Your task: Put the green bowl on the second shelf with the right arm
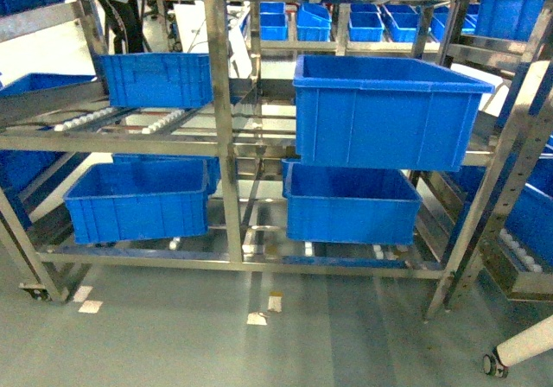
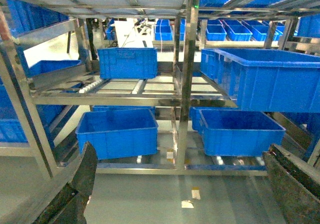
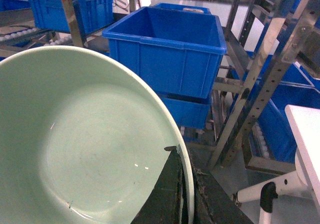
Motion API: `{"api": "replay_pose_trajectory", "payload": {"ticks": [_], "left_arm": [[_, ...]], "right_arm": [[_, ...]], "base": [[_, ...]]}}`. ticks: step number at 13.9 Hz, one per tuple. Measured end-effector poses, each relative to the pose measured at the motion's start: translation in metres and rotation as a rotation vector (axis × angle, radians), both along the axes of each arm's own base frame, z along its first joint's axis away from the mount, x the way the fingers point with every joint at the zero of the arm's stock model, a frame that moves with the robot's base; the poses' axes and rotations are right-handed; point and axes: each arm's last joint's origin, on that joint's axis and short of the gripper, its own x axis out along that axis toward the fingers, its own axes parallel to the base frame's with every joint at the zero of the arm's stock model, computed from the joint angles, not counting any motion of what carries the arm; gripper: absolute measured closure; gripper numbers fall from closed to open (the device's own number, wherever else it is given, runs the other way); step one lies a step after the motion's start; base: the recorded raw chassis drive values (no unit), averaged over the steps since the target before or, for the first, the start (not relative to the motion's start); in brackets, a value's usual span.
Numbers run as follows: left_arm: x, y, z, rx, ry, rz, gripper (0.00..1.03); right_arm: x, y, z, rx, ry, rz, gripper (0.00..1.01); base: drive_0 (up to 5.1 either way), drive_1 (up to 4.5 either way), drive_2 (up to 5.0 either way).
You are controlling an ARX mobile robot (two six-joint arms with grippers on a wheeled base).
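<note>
The right tool [image 3: 182, 186] pinches the rim of the smooth, pale green bowl [image 3: 85, 149], held short of the steel rack. Open roller rails lie left on the second shelf [image 1: 130, 128], beside a blue crate [image 1: 384, 111]. The left tool [image 2: 180, 194] hangs open.

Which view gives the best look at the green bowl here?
The right wrist view: the green bowl fills its left side, its inside facing the camera, with a finger of the right gripper over its rim. The head and left wrist views show only rack and crates, no bowl.
</note>
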Motion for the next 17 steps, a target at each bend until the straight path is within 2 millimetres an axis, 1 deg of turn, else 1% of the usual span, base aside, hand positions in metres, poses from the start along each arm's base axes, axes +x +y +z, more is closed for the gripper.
{"api": "replay_pose_trajectory", "payload": {"ticks": [7,17], "left_arm": [[0.0000,-0.0001,0.0000,0.000,0.000,-0.002,0.05],[0.0000,-0.0001,-0.0001,0.000,0.002,-0.002,0.05]], "right_arm": [[-0.0004,0.0000,0.0004,-0.001,-0.004,-0.002,0.99],[0.0000,-0.0001,0.0000,-0.001,-0.001,-0.002,0.99]], "base": [[0.0,0.00,0.0],[0.1,4.39,-4.3]]}}
